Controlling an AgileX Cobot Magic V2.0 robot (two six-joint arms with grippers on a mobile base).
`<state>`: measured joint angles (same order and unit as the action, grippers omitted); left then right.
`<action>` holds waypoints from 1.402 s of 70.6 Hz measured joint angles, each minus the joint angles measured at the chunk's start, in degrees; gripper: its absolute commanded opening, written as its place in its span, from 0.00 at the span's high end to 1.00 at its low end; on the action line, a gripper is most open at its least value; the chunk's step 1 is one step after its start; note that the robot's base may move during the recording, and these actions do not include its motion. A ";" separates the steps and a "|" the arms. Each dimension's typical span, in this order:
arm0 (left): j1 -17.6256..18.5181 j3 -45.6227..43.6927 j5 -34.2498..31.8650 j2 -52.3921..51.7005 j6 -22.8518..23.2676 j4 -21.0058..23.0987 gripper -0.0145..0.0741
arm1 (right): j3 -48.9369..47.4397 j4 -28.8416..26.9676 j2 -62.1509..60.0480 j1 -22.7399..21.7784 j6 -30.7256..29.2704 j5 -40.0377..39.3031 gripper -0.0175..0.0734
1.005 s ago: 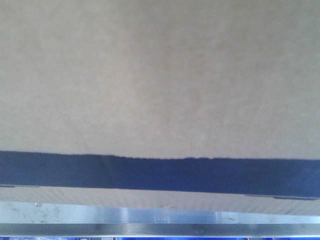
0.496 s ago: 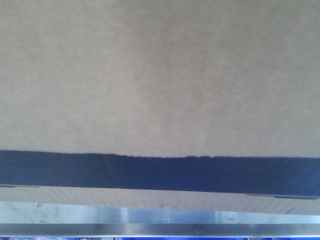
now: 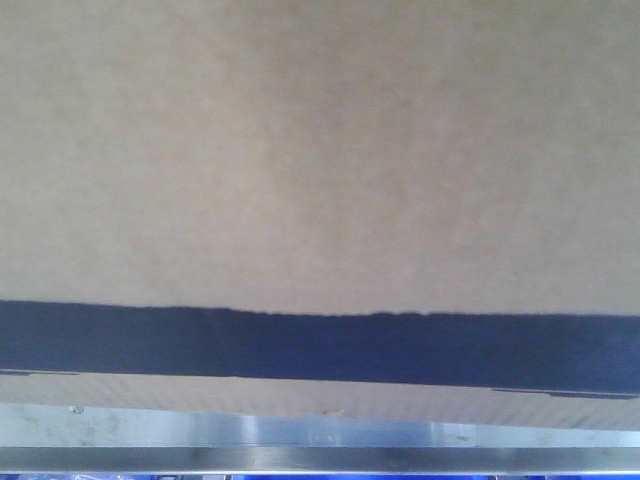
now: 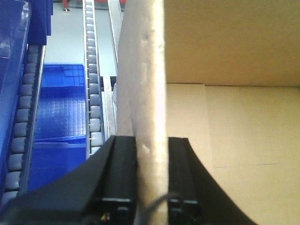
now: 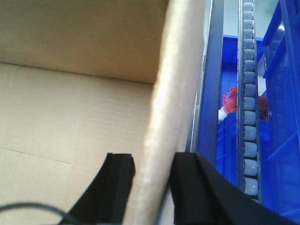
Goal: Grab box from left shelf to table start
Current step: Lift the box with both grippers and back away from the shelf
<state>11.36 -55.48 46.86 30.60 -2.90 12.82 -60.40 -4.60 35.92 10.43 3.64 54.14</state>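
Exterior front-facing view: the box point(image 3: 320, 150) fills nearly the whole frame, its brown cardboard face pressed close to the lens. Its black printed band point(image 3: 320, 345) crosses the lower part, and the left shelf's silver rail point(image 3: 320, 458) runs along the bottom edge. Against the pictures from a second and half a second ago, almost nothing has shifted; band and rail sit where they did. I judge the grip is made, but the box has not yet been drawn off the shelf.

Left wrist-mounted view: the left gripper point(image 4: 152, 140), at the bottom centre, pinches an upright cardboard wall of the box between its black fingers. The open inside lies to the right. A roller track point(image 4: 93, 93) and a blue bin point(image 4: 61, 103) lie to the left.

Right wrist-mounted view: the right gripper point(image 5: 152, 161) likewise clamps the opposite wall, with the box's interior at the left. Rollers point(image 5: 248, 93) and something red point(image 5: 232, 99) show at the right. The table appears in no view.
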 measured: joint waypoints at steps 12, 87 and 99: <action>0.00 0.00 0.00 0.00 0.00 0.09 0.95 | 0.00 0.00 0.00 0.00 0.00 0.00 0.74; 0.00 0.00 0.10 0.00 0.00 0.09 0.95 | 0.00 0.11 0.00 0.00 0.00 0.00 0.74; 0.00 0.00 0.10 0.00 0.00 0.09 0.95 | 0.00 0.11 0.00 0.00 0.00 0.00 0.74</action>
<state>11.36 -55.48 46.96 30.60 -2.90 12.92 -60.40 -4.49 35.92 10.43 3.64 54.14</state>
